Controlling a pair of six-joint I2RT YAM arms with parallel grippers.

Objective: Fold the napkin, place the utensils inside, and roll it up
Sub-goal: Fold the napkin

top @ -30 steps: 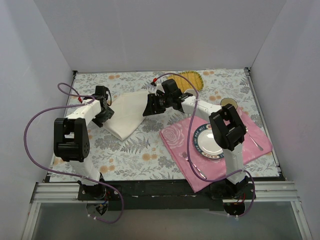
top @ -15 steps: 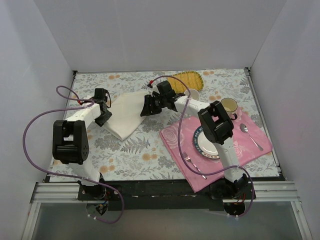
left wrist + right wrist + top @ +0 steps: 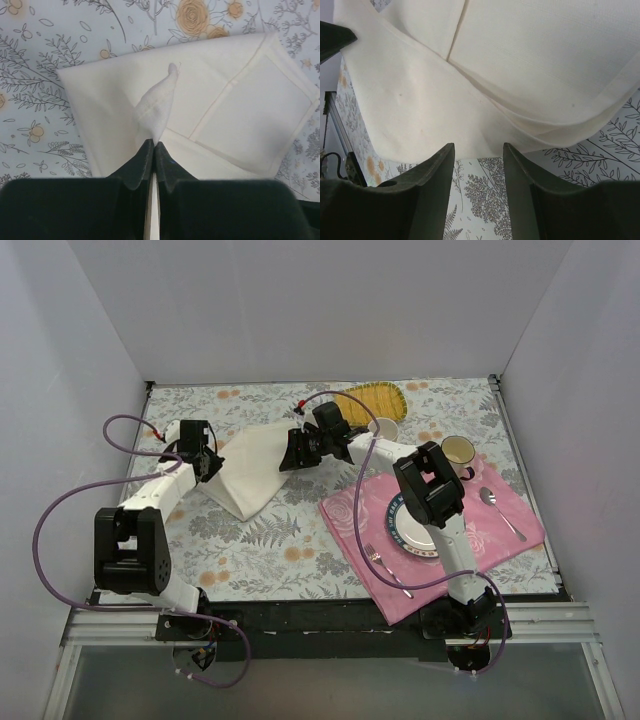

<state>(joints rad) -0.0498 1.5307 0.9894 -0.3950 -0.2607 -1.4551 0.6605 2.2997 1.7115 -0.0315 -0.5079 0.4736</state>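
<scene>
The cream napkin [image 3: 250,470] lies folded in layers on the floral tablecloth, left of centre. My left gripper [image 3: 208,466] is at its left edge. In the left wrist view that gripper [image 3: 153,144] is shut on a pinch of the napkin [image 3: 225,100], and the cloth rises in a small peak from the tips. My right gripper [image 3: 291,454] is at the napkin's right edge. Seen from the right wrist, the right gripper [image 3: 478,150] is open, low over the tablecloth, with the napkin's edge [image 3: 495,60] just beyond its tips and nothing between them. The utensils are out of the wrist views.
A pink rose placemat [image 3: 345,515] at the right carries a plate [image 3: 410,525], a silver fork [image 3: 385,568] and a silver spoon [image 3: 500,510]. Two cups [image 3: 458,452] [image 3: 383,428] and a yellow ribbed mat [image 3: 370,398] stand behind it. White walls enclose the table.
The left gripper has shut on the napkin's left edge and lifted a pinch of cloth. The right gripper has come down to the napkin's right edge.
</scene>
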